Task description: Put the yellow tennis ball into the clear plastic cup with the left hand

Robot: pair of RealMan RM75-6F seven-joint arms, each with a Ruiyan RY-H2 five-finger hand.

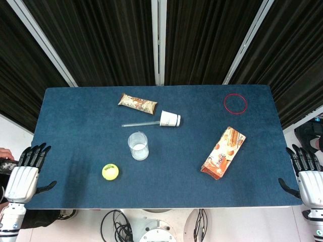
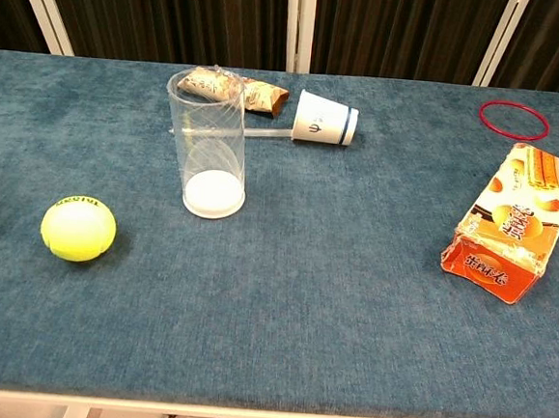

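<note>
The yellow tennis ball lies on the blue table, near its front left. The clear plastic cup stands upright a little behind and to the right of the ball, something white at its bottom. My left hand hangs at the table's left edge, well left of the ball, fingers spread and holding nothing. My right hand sits off the table's right edge, fingers apart and bare. Neither hand shows in the chest view.
A white paper cup lies on its side behind the clear cup, a straw beside it. A snack bar wrapper sits further back. An orange biscuit box and a red ring occupy the right.
</note>
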